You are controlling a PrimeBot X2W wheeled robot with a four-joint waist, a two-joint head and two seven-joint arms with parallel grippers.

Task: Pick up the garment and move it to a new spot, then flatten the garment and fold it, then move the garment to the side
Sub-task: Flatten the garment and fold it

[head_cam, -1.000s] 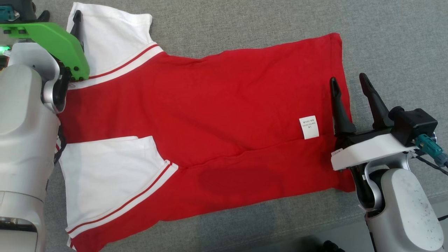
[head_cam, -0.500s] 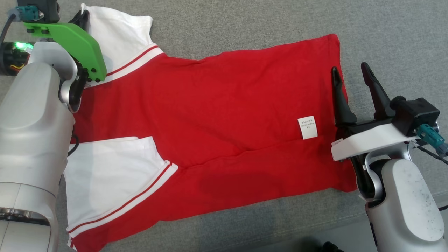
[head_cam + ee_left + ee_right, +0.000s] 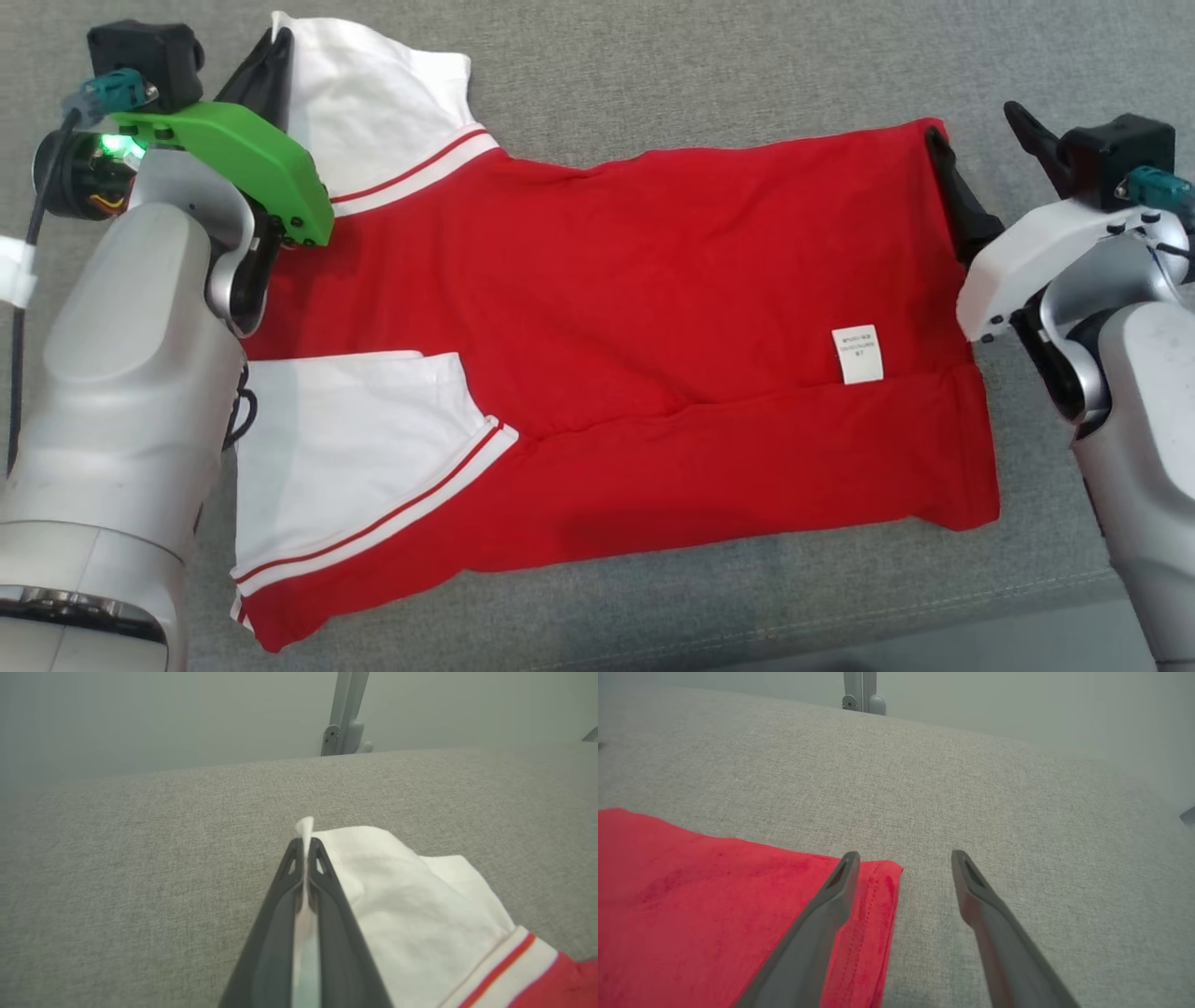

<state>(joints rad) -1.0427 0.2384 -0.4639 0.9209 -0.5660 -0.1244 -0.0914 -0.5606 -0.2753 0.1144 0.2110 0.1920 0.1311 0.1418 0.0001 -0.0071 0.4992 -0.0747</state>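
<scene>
Garment (image 3: 607,327) lies, long axis left-to-right, hem (image 3: 971,439) rightward; left pincer (image 3: 306,845) pinches its white sleeve (image 3: 373,103) (far one); right pincer (image 3: 904,857) spread.

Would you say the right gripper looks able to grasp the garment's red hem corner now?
Probably yes: the right gripper stands open, one finger over the garment's hem corner, the other over bare cushion; nothing lies between.

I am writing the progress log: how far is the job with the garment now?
Done: the garment lies flattened on the grey surface, its near side and near sleeve folded in. In hand: left fingers pinch the white sleeve edge; right fingers stand open astride the red hem corner. To do: the rest of the folding, next the far side, then moving it aside.
</scene>
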